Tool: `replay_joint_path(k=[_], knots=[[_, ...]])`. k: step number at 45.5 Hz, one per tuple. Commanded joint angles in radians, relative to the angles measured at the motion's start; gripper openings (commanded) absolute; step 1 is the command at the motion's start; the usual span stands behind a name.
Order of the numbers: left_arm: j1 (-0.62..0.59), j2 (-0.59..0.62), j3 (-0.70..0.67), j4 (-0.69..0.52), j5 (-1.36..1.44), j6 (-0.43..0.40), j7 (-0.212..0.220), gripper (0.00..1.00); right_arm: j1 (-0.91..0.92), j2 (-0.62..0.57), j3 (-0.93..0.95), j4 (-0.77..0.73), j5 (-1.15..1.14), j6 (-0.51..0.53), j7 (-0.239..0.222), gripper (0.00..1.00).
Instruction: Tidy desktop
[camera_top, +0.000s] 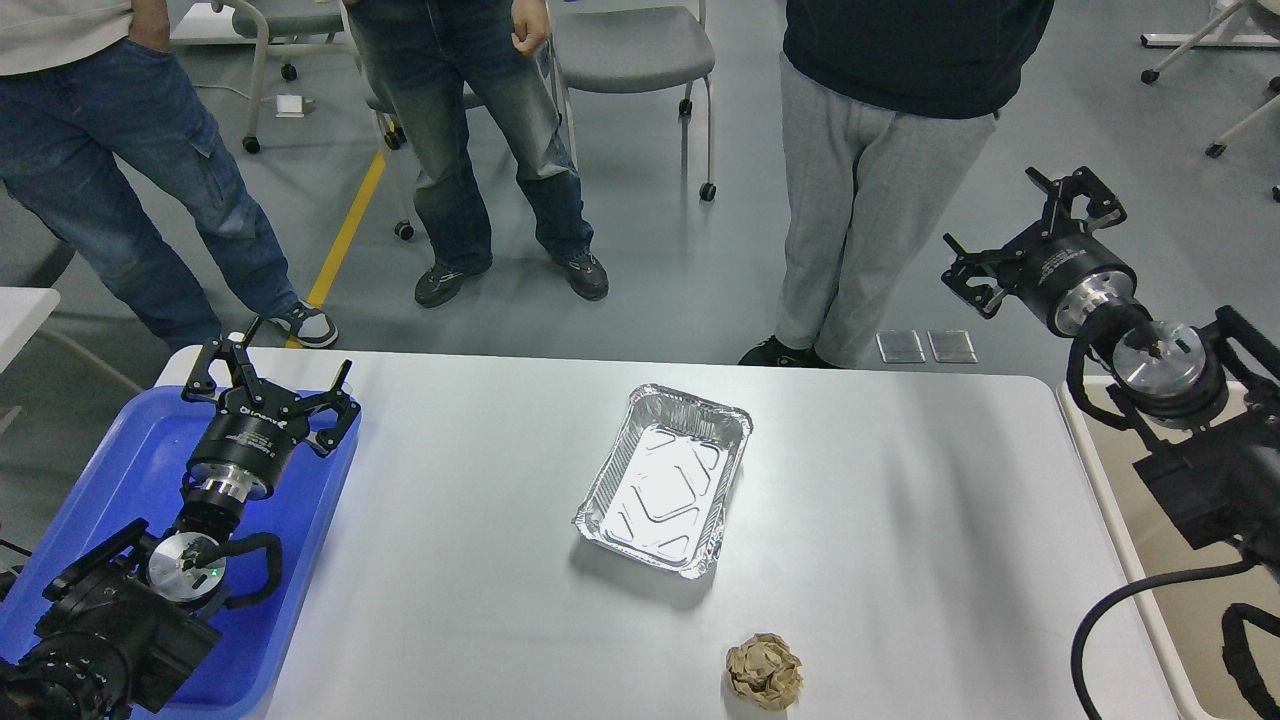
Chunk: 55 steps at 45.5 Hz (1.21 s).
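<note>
The desktop is a wide white tabletop with rounded corners. An empty foil tray lies on it near the middle. A crumpled brown paper ball sits near the front edge. My left gripper is open and empty above the blue tray at the left. My right gripper is open and empty, raised beyond the desktop's far right corner.
A beige tub stands off the desktop's right edge, under my right arm. Three people stand beyond the far edge, the nearest in grey trousers. Wheeled chairs stand behind them.
</note>
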Motion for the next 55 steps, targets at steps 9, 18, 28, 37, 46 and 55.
replay_joint_path(k=[9, 18, 28, 37, 46, 55], knots=[[0.000, 0.000, 0.000, 0.000, 0.000, 0.000, 0.000, 1.00, -0.027, 0.059, 0.004, 0.003, 0.033, 0.045, 0.001, 1.00], [0.000, 0.000, 0.000, 0.000, 0.000, 0.000, 0.000, 1.00, -0.027, 0.086, 0.007, -0.014, 0.031, 0.068, 0.003, 1.00], [0.000, 0.000, 0.000, 0.000, 0.000, 0.000, 0.000, 1.00, -0.032, 0.100, -0.005, -0.098, 0.030, 0.122, 0.031, 1.00], [0.000, 0.000, 0.000, 0.000, 0.000, 0.000, 0.000, 1.00, -0.033, 0.108, -0.049, -0.173, 0.008, 0.170, 0.135, 1.00], [0.000, 0.000, 0.000, 0.001, 0.000, 0.000, 0.000, 1.00, -0.019, 0.109, -0.213, -0.222, -0.013, 0.176, 0.208, 1.00], [0.000, 0.000, 0.000, 0.000, 0.000, 0.000, 0.000, 1.00, 0.014, 0.125, -0.279, -0.258, -0.022, 0.163, 0.242, 1.00]])
